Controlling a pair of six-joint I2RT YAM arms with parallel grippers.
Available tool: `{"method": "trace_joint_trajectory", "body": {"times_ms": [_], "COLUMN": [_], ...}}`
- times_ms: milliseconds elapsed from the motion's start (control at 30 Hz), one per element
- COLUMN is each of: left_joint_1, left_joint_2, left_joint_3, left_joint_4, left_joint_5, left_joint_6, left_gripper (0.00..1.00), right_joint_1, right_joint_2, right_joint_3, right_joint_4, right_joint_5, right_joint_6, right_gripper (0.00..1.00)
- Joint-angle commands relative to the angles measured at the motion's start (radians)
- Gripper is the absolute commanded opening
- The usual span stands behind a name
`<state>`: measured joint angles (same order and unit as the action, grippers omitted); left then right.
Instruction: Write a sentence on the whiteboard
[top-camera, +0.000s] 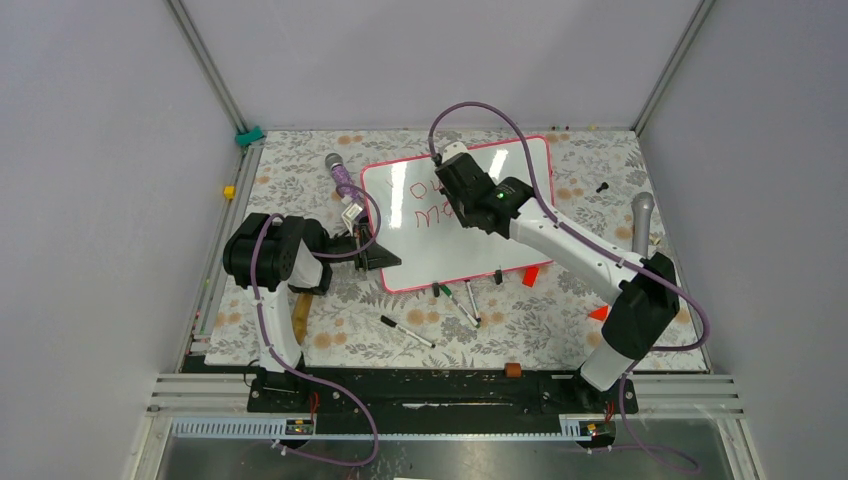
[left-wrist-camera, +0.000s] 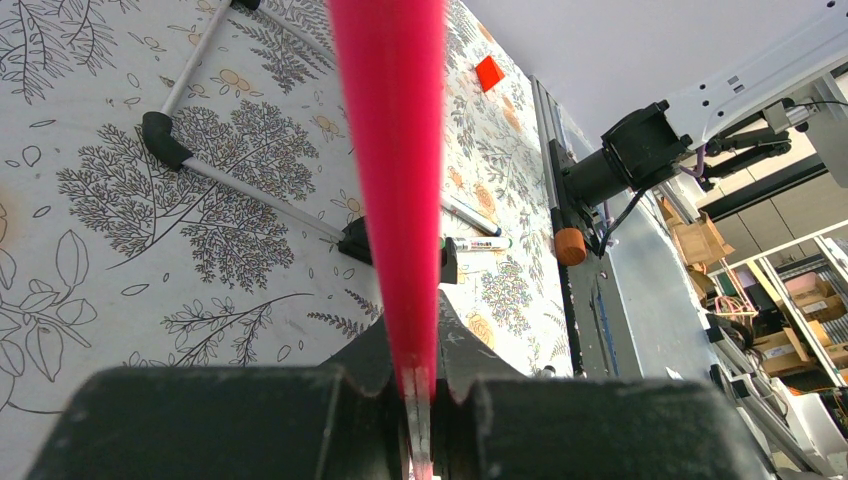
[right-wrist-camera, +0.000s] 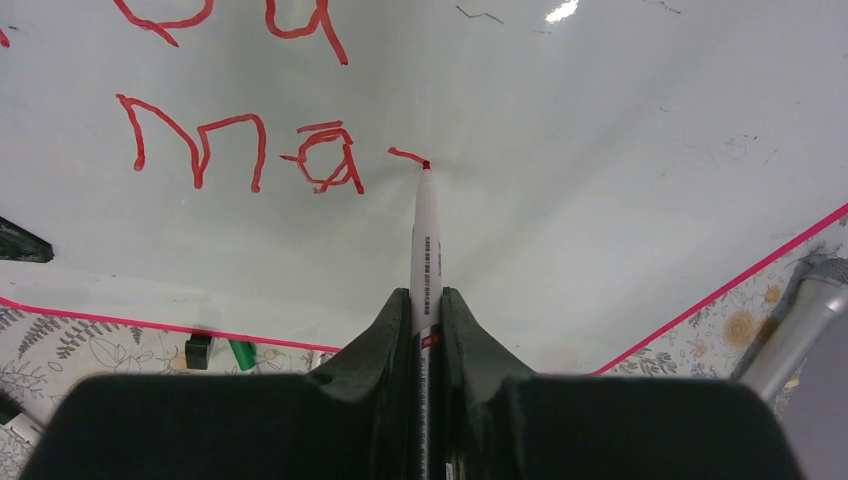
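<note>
The whiteboard (top-camera: 440, 258) lies tilted on the floral tablecloth, white and glossy with a thin pink-red frame (left-wrist-camera: 390, 150). My left gripper (top-camera: 385, 258) (left-wrist-camera: 415, 335) is shut on the frame at the board's near left corner. Over the board, my right gripper (top-camera: 455, 172) (right-wrist-camera: 426, 298) is shut on a white marker (right-wrist-camera: 426, 235). The marker's red tip touches the board at the end of a short fresh stroke. The sentence (top-camera: 430, 203) (right-wrist-camera: 240, 150) shows as red handwriting: a cut-off upper line, then "Ma" and the new stroke.
Several loose markers (top-camera: 460, 300) (left-wrist-camera: 250, 195) and red blocks (top-camera: 530, 276) lie on the cloth in front of the board. A purple microphone (top-camera: 338, 170) lies at its left, a grey one (top-camera: 642, 220) (right-wrist-camera: 800, 320) at its right. A wooden-handled tool (top-camera: 301, 315) sits under my left arm.
</note>
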<state>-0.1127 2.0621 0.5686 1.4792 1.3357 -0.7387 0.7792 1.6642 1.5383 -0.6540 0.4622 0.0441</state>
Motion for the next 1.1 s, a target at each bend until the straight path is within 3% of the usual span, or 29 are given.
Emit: {"method": "trace_joint_trajectory", "body": {"times_ms": [0, 700, 1067], "left_joint_1": [-0.016, -0.018, -0.017], "left_joint_2": [0.036, 0.039, 0.041], "left_joint_3": [-0.001, 0.001, 0.003], "left_joint_4": [-0.010, -0.008, -0.010], "left_joint_5": [0.040, 0.033, 0.031], "left_joint_6": [0.070, 0.069, 0.074], "left_gripper": [0.00, 0.00, 0.00], "right_joint_1": [-0.017, -0.018, -0.018], "right_joint_2": [-0.045, -0.233, -0.188], "right_joint_3": [0.023, -0.117, -0.131], "right_joint_4": [0.017, 0.177, 0.198], "right_joint_5": [0.000, -0.040, -0.067], "right_joint_6": [0.015, -0.007, 0.003], "right_gripper": [0.00, 0.00, 0.00]}}
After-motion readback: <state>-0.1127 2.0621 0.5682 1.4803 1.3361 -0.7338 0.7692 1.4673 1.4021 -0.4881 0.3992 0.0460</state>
